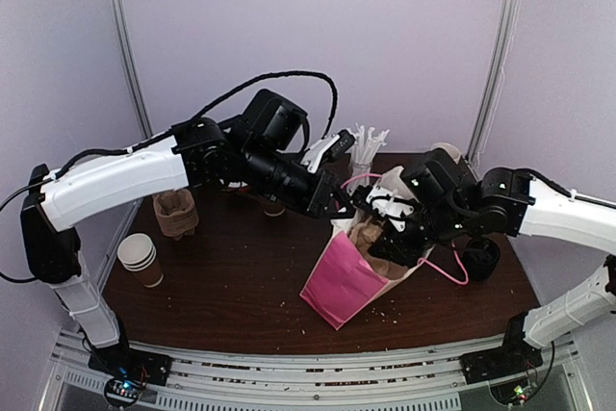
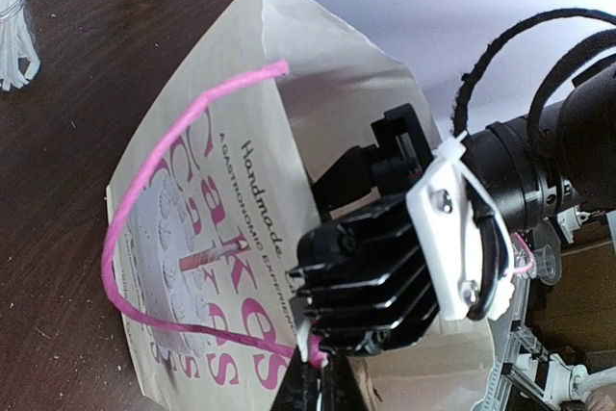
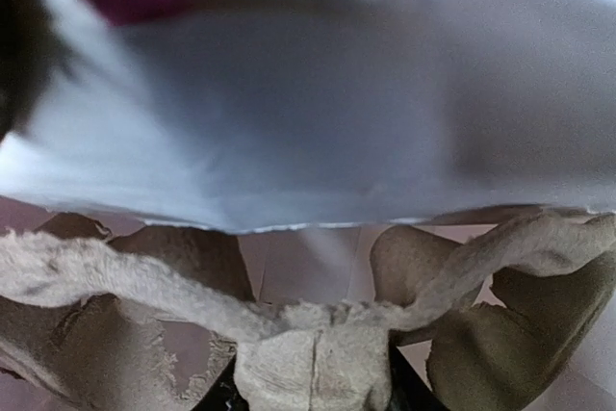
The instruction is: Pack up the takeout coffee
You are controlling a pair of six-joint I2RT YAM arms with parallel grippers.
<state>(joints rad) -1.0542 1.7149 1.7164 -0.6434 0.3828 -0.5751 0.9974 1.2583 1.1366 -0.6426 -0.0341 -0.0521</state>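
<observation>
A pink and white paper bag (image 1: 342,281) stands open at mid table. My left gripper (image 1: 339,204) is shut on the bag's pink cord handle (image 2: 192,103), pinching it at the fingertips (image 2: 322,353). My right gripper (image 1: 387,228) reaches into the bag's mouth, shut on the centre tab of a brown pulp cup carrier (image 3: 313,368) that sits partly inside the bag (image 3: 318,122). The takeout coffee is not plainly in view. A small brown shape (image 1: 274,208) peeks from under my left arm, and I cannot tell what it is.
A stack of lidless brown cups (image 1: 140,259) and a small brown sack-like holder stand at the left. Straws in a holder (image 1: 366,146) are at the back. Black lids (image 1: 479,259) sit right of the bag. Crumbs dot the dark table (image 1: 241,305).
</observation>
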